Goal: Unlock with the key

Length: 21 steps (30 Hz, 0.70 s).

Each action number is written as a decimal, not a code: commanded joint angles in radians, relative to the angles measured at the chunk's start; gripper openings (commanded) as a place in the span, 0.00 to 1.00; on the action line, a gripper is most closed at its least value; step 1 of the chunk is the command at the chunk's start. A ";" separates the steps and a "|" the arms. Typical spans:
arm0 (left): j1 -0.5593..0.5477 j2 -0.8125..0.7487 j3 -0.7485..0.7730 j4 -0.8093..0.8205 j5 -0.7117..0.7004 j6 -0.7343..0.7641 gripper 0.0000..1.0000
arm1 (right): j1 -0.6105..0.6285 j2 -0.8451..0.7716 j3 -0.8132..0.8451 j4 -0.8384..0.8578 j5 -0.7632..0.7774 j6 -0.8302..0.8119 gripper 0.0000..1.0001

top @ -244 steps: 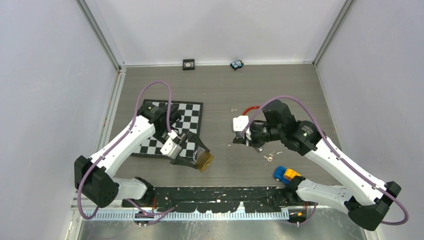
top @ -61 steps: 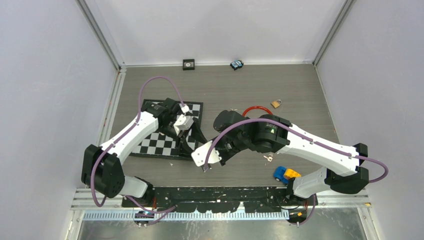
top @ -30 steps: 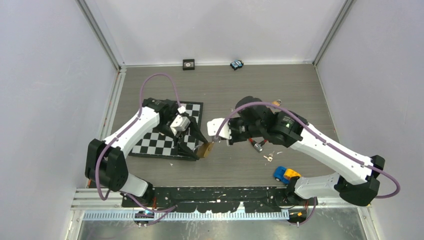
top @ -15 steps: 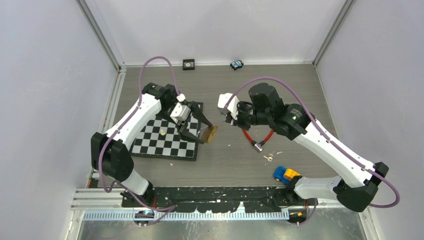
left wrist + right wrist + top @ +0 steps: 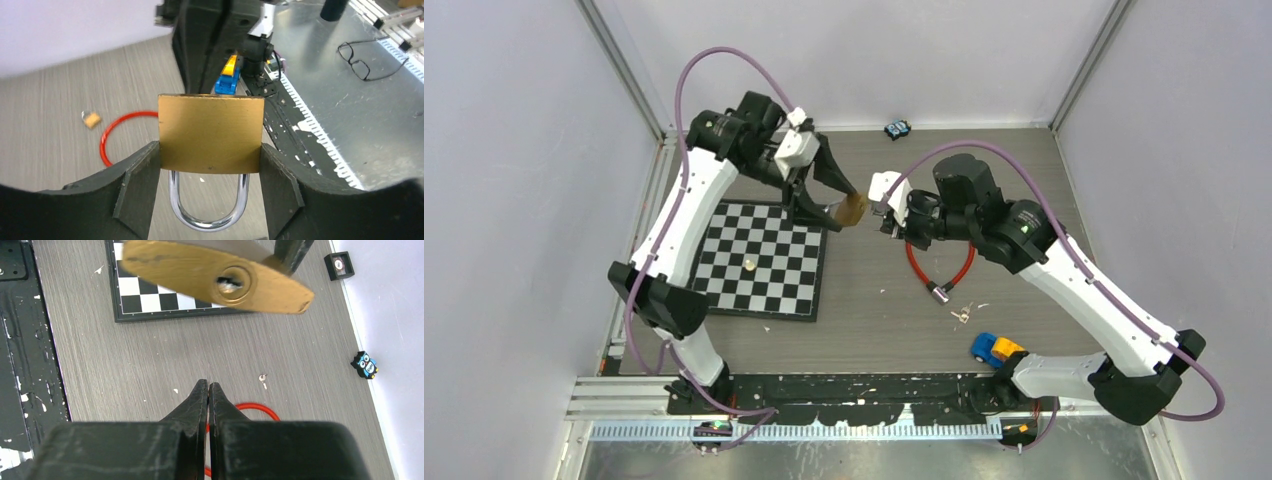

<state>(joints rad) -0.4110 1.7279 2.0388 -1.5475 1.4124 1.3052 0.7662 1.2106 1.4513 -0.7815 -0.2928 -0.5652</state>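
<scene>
A brass padlock (image 5: 851, 208) hangs in the air above the table's back middle, with my left gripper (image 5: 839, 200) shut on its body. In the left wrist view the padlock (image 5: 211, 134) sits squeezed between both fingers (image 5: 142, 175), its steel shackle (image 5: 207, 212) closed and pointing toward the camera. My right gripper (image 5: 887, 214) is just right of the lock, level with it. Its jaws (image 5: 208, 385) are shut, and only a thin edge-on sliver of the key shows at the tips. The padlock's keyhole (image 5: 231, 280) faces them, a short gap away.
A chessboard (image 5: 764, 260) with one small piece (image 5: 749, 265) lies under the left arm. A red cable loop (image 5: 939, 265) and small metal bits (image 5: 961, 314) lie below the right arm. A toy car (image 5: 996, 349) is near front, an owl toy (image 5: 897, 129) and black box (image 5: 801, 128) at the back.
The left arm has lifted the padlock from low over the board up and toward the back. The right gripper followed it back and up, staying shut and facing the lock.
</scene>
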 commanded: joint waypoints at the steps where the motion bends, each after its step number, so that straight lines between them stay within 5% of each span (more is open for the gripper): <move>1: -0.002 -0.071 0.016 0.398 -0.168 -0.730 0.00 | -0.008 -0.030 0.037 0.008 0.002 0.009 0.01; 5: -0.008 -0.232 -0.216 0.795 -0.264 -0.883 0.00 | -0.013 -0.051 0.023 0.010 0.004 0.015 0.01; 11: -0.037 -0.336 -0.353 0.831 -0.465 -0.847 0.00 | -0.016 -0.068 -0.013 0.042 -0.026 0.084 0.01; 21: -0.040 -0.492 -0.708 0.952 -0.439 -0.964 0.00 | -0.032 -0.036 -0.031 0.068 -0.107 0.183 0.01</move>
<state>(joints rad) -0.4458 1.3006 1.3930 -0.7536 0.9325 0.4095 0.7483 1.1656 1.4395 -0.7704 -0.3523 -0.4431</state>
